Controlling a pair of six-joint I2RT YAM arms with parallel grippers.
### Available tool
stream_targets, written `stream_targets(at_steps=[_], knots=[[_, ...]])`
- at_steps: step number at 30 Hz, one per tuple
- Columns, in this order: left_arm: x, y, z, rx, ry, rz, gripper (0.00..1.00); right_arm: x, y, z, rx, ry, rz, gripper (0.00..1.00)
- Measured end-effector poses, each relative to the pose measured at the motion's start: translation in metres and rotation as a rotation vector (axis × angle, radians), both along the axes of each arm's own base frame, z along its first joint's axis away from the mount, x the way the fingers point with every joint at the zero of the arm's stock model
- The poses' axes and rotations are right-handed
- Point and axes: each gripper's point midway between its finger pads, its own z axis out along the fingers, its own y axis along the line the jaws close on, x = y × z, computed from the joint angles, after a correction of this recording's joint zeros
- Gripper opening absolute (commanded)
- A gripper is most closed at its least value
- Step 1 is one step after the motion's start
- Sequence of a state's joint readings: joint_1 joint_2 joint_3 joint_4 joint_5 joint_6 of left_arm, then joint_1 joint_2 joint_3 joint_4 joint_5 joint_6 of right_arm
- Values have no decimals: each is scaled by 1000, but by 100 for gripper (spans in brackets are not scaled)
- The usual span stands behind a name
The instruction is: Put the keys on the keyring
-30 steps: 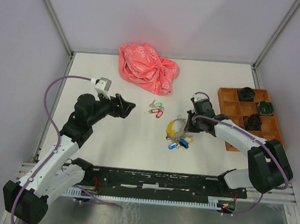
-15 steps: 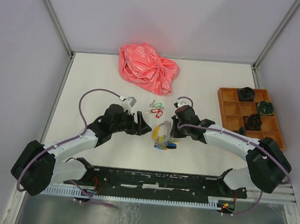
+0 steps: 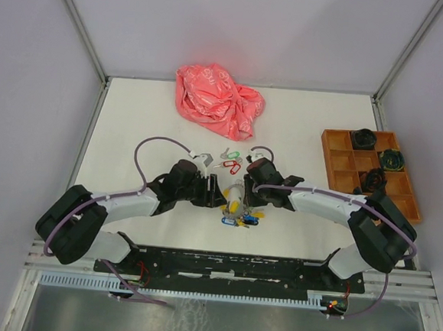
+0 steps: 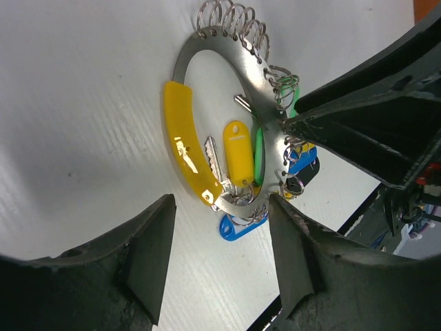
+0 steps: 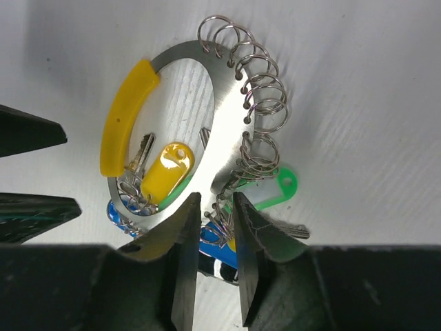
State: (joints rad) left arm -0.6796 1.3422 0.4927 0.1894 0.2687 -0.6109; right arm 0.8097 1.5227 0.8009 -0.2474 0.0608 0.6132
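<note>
1. The large flat silver metal keyring (image 5: pixel 226 96) lies on the white surface (image 3: pixel 133 120) near its front middle, between the two arms' tips.
2. A curved yellow plastic sleeve (image 5: pixel 124 117) covers one arc of it, and a row of small silver split rings (image 5: pixel 265 89) hangs along the opposite arc.
3. A yellow oval tag (image 5: pixel 167 172) and a silver key lie inside the ring. A green tag (image 5: pixel 275 189) and a blue tag (image 4: pixel 234 226) fan out at its edge.
4. The left fingers (image 4: pixel 148 262) are spread wide with nothing clamped. The ring's near edge shows between their tips.
5. The right fingers (image 5: pixel 182 262) stand a narrow gap apart, straddling the ring's band at the bunched end. Whether they pinch it cannot be told.
6. The few loose silver keys with red and green oval tags (image 3: pixel 228 160) lie just behind the ring, apart from both arms.
7. A crumpled pink plastic bag (image 3: pixel 218 92) sits at the back of the surface.
8. An orange compartment tray (image 3: pixel 324 147) at the right holds black round items (image 3: pixel 392 157).
</note>
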Motion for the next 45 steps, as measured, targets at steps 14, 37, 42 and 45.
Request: stream_targets(at_steps=[14, 37, 42, 45], knots=[[4, -17, 4, 7, -5, -31, 52, -11, -15, 18, -105, -17, 190, 35], [10, -11, -31, 130, 37, -31, 42, 9, -4, -14, 0, 27, 341, 24], [13, -9, -31, 137, 29, -20, 42, 5, 0, -12, 30, 35, 376, 14], [14, -8, -30, 141, 24, -14, 43, 0, -1, -8, 37, 33, 398, 7]])
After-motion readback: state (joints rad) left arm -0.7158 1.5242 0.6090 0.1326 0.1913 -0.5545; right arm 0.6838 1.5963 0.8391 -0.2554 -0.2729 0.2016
